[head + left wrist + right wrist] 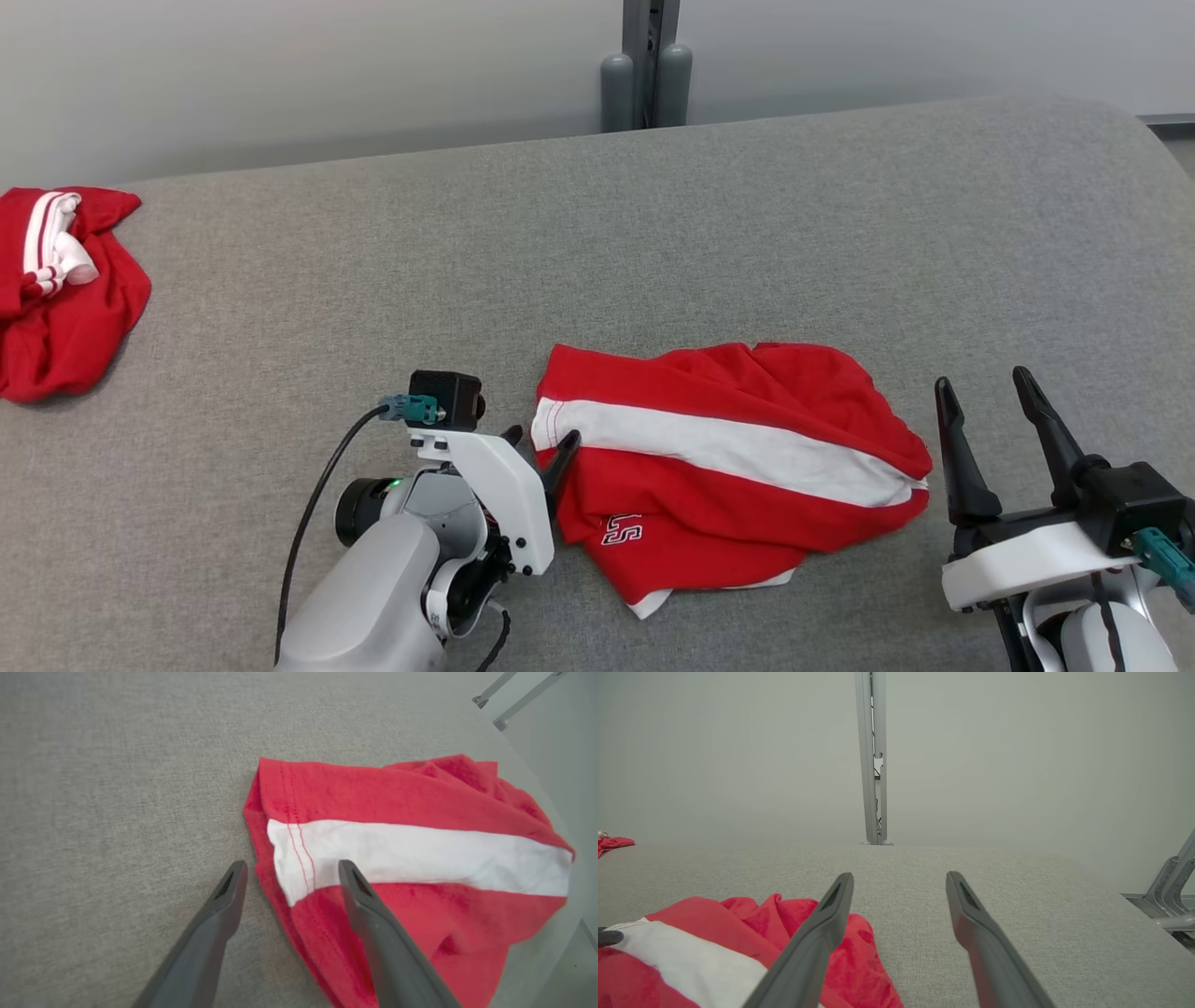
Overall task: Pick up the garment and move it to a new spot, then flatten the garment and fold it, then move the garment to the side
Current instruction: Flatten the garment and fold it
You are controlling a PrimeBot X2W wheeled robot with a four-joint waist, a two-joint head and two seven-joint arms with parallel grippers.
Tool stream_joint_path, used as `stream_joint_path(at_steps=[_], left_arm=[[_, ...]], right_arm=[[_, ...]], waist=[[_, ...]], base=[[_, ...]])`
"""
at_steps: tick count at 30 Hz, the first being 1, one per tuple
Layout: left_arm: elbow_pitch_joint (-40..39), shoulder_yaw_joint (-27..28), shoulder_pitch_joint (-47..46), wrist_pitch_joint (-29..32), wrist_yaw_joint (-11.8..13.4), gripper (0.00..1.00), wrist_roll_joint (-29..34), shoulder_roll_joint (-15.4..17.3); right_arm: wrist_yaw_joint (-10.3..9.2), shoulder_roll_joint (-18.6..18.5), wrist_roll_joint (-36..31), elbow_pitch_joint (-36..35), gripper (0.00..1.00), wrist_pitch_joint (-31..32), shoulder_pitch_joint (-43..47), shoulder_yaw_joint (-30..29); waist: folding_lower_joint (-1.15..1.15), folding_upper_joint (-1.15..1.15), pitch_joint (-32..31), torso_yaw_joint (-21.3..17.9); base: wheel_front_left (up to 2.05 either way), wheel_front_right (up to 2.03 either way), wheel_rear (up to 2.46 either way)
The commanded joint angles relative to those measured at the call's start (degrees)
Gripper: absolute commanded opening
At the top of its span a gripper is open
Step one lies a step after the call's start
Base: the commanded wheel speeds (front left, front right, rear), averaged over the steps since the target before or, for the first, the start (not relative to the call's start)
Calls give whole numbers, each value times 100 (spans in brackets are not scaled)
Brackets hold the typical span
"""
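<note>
On the grey cloth table (747, 205) the red white-striped garment (728, 467) lies unlifted at lower centre; the left gripper (541, 437), fingers spread, straddles its hem and should next close, while the right gripper (982, 381) hangs spread.

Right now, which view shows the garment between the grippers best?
Head view: the whole garment lies in frame. Left wrist view shows it close but cropped below; right wrist view shows one crumpled end.

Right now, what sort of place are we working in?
Probably a lab or test room, not a home: a grey fabric-covered table, a bare pale wall, and a metal post standing behind the table.
</note>
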Motion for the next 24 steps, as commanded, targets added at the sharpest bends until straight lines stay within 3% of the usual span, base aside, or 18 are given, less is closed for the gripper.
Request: stream_joint_path(at_steps=[1,11,18,20,22,23,24], left_arm=[[32,-23,-108,-30,5,100,-48,25],[-41,-491,-326,-183,-122,100,-790,25],[37,-572,-505,-482,81,100,-850,24],[83,-572,-533,-527,73,84,-882,25],[122,-573,-552,-525,74,48,-890,24],[142,-582,-553,-515,67,38,-894,30],[168,-597,-547,-478,54,38,-896,42]], right_arm=[[1,-23,-15,8,100,-50,-34,-11],[1,-23,-34,25,100,-56,-32,-61],[1,-24,4,-2,100,-57,-3,-24],[1,-23,8,1,100,-57,24,-35],[1,-23,8,8,100,-58,35,-48],[1,-23,9,10,100,-58,44,-51],[1,-23,6,14,100,-58,57,-53]], waist=[[0,0,21,-22],[0,0,21,-76],[0,0,-13,-115],[0,0,-20,-119],[0,0,-27,-119],[0,0,-31,-119],[0,0,-36,-118]], base=[[0,0,0],[0,0,0],[0,0,0],[0,0,0],[0,0,0],[0,0,0],[0,0,0]])
